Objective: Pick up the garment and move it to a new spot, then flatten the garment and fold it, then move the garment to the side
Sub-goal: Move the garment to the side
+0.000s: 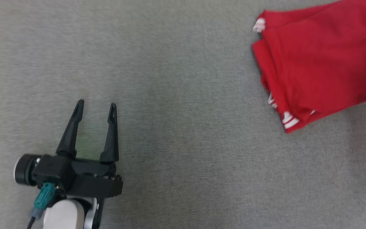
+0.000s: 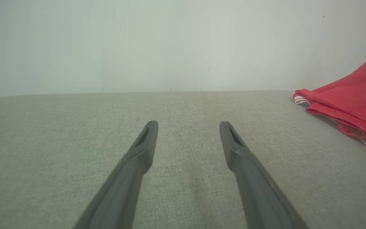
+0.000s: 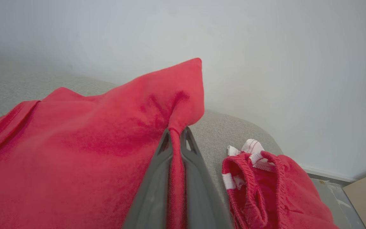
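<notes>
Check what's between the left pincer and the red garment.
In the head view, just bare grey fabric surface. The open left pincer stands well apart from the red garment, which lies off to its right.

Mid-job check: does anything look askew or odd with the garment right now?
The red garment is folded unevenly: layers offset, white striped trim poking out. Beside the right gripper, shut on a fold, a bunched red-and-white piece lies separately; same garment or not, unclear.

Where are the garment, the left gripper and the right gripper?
garment [image 1: 316, 60]: head view, middle of the red cloth.
left gripper [image 1: 97, 103]: head view, midway between its open fingertips.
right gripper [image 3: 176, 130]: right wrist view, midway between fingertips shut on the garment.
</notes>
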Controlling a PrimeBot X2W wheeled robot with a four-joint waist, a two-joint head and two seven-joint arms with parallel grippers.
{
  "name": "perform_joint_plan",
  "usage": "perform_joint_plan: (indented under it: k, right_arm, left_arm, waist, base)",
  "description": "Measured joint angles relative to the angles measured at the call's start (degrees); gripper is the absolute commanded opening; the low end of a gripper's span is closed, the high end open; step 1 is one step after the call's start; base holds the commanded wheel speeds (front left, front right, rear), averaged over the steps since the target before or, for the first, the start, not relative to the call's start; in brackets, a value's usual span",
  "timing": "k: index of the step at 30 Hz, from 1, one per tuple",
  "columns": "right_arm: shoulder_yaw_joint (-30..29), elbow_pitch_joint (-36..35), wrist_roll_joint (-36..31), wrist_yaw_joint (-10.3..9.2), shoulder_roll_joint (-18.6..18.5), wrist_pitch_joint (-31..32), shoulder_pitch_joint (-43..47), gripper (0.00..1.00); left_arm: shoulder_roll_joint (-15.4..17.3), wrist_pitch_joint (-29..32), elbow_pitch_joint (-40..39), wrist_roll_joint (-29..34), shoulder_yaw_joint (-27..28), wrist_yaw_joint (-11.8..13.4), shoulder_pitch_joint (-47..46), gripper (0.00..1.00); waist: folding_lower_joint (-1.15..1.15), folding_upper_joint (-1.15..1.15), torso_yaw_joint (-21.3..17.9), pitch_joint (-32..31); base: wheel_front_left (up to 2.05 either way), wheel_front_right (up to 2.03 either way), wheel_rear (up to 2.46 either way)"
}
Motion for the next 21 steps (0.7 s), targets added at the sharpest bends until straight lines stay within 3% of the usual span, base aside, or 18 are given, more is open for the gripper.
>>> perform_joint_plan:
  k: [14,21]
  right_arm:
    - [-2.54,0.35,4.27,0.01,-13.24,0.04,-6.34,0.0]
    - [-0.88,3.38,4.67,0.01,-18.63,1.78,-10.95,0.0]
  left_arm:
    - [4.34,1.1,-5.6,4.54,-2.98,-1.44,-5.69,1.0]
    - [5.35,3.46,-10.71,5.47,-3.74,-1.44,-5.43,1.0]
  waist:
    - [-0.01,0.0,-10.63,9.23]
    - [-0.02,-0.01,-13.46,12.12]
  base:
    - [0.0,0.0,0.0]
    - [0.0,0.0,0.0]
